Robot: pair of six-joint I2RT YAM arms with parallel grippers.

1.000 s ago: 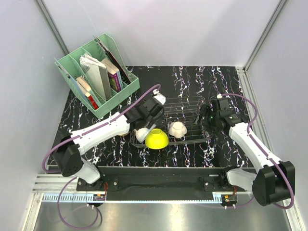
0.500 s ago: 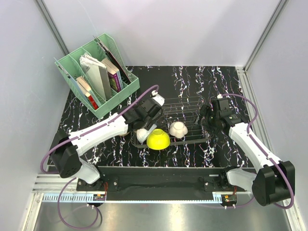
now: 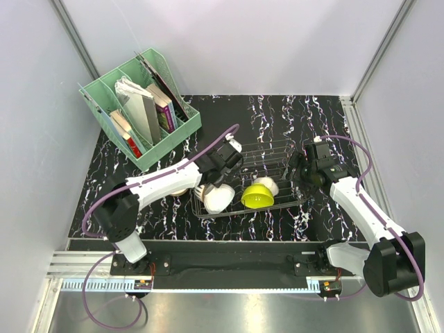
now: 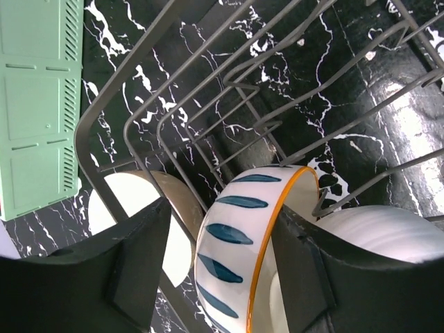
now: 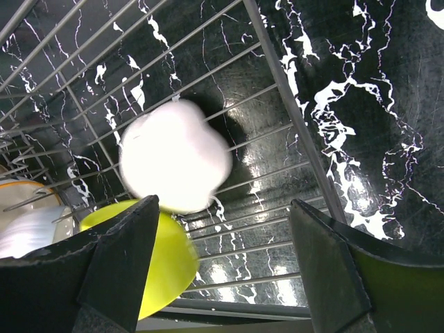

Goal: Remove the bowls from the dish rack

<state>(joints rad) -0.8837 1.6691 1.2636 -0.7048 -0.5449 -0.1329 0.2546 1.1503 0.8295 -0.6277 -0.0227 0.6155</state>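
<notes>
Five bowls counted. Tan bowl [image 4: 132, 208] seen just beside left end of dish rack [image 3: 276, 158]. Blue-leaf bowl [image 4: 236, 236], orange-rimmed, found tipped on edge in rack's left end, straddled by left gripper [image 4: 222, 211]: jaws about half parted, gap seen at one finger, no firm hold shown. Plain white bowl [image 4: 378, 232] lodged against it. Yellow-green bowl [image 3: 256, 195] and second white bowl [image 5: 173, 156] found side by side mid-rack. Right gripper [image 5: 225, 202] poised to the right of them, jaws spread wide, nothing grasped.

Rack wires [image 3: 277, 156] and neighbouring bowls [image 4: 388, 232] hem the striped bowl [image 4: 236, 257]
</notes>
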